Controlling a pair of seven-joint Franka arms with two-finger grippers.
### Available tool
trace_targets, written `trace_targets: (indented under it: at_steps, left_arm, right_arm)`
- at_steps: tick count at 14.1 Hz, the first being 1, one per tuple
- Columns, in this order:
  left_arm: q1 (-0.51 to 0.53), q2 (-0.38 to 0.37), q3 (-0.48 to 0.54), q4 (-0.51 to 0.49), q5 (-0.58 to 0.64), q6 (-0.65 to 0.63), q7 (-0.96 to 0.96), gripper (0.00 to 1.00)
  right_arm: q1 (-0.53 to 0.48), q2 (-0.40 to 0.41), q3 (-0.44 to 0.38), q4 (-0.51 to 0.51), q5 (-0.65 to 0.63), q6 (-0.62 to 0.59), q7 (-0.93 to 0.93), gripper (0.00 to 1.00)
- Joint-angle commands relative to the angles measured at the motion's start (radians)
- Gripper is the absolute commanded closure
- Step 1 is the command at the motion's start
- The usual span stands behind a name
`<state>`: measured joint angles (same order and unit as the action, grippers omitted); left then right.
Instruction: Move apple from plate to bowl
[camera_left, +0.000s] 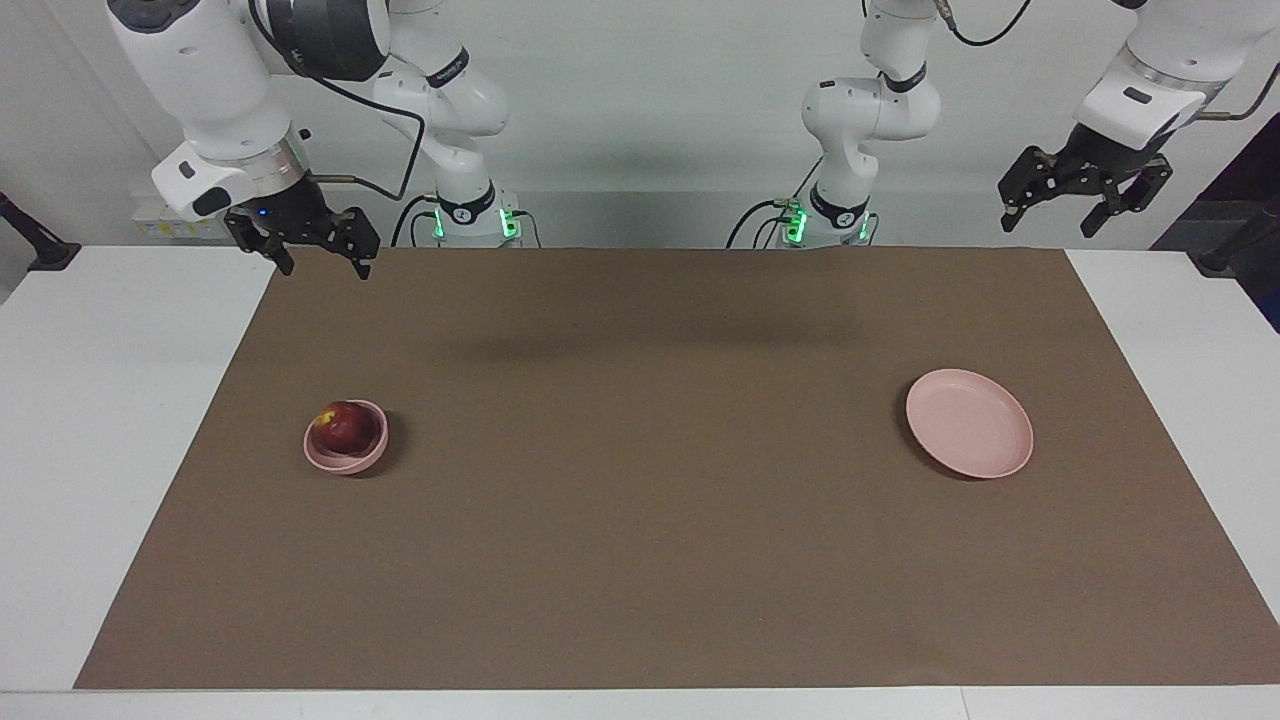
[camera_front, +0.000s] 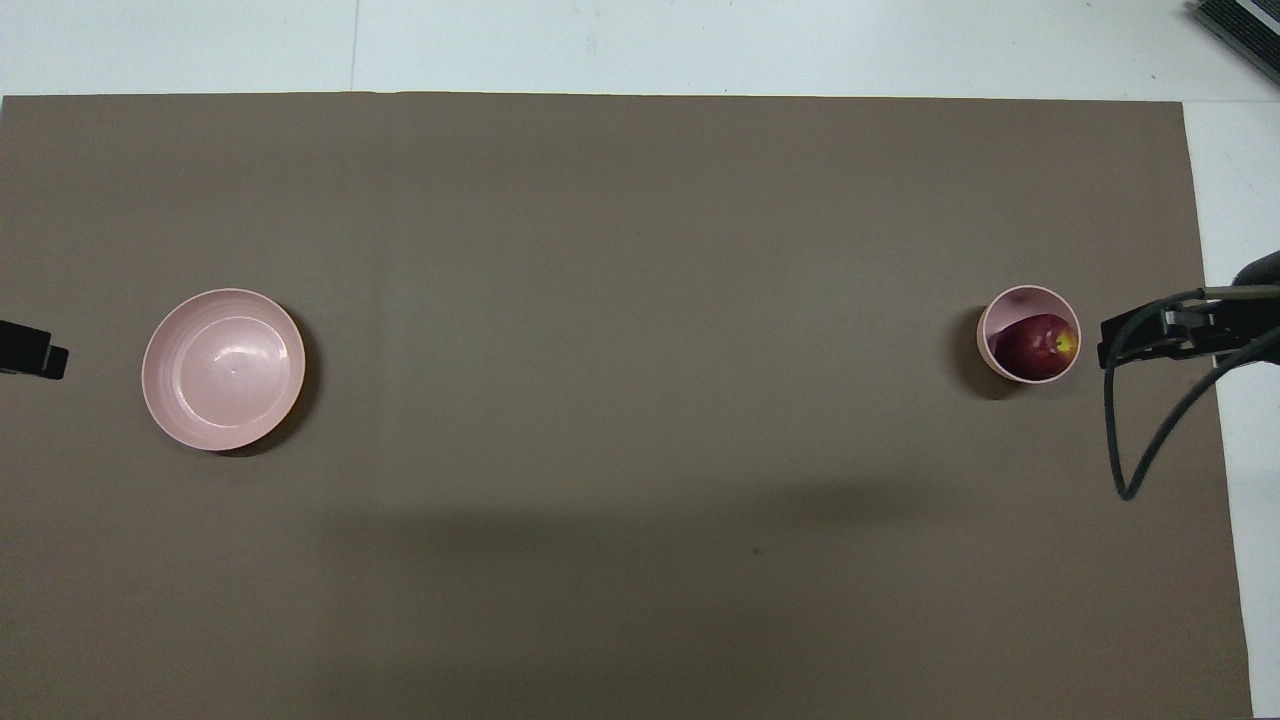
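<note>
The dark red apple (camera_left: 342, 428) (camera_front: 1036, 346) sits in the small deep pink bowl (camera_left: 352, 461) (camera_front: 994, 318) toward the right arm's end of the table. The flat pink plate (camera_left: 968, 422) (camera_front: 223, 369) lies bare toward the left arm's end. My right gripper (camera_left: 316, 256) (camera_front: 1150, 338) is open and holds nothing, high in the air over the mat's edge beside the bowl. My left gripper (camera_left: 1085, 205) (camera_front: 30, 350) is open and holds nothing, raised off the table's end near the plate, where the left arm waits.
A brown mat (camera_left: 640, 560) (camera_front: 640, 560) covers most of the white table (camera_left: 100, 400). A black cable (camera_front: 1130, 440) loops from the right arm's wrist over the mat's edge.
</note>
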<state>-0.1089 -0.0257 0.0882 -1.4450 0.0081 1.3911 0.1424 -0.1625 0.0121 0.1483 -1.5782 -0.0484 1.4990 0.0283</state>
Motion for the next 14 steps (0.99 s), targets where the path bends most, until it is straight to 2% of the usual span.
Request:
trace_targets:
  at_steps: [1, 14]
  left_arm:
    - [0.002, -0.025, -0.001, -0.026, 0.007, -0.003, -0.009, 0.0]
    - [0.002, -0.025, -0.001, -0.026, 0.007, -0.003, -0.009, 0.0]
  right_arm:
    - [-0.005, 0.012, 0.004, 0.015, 0.016, -0.003, 0.015, 0.0]
    - [-0.003, 0.008, 0.005, 0.014, 0.018, -0.014, 0.015, 0.0]
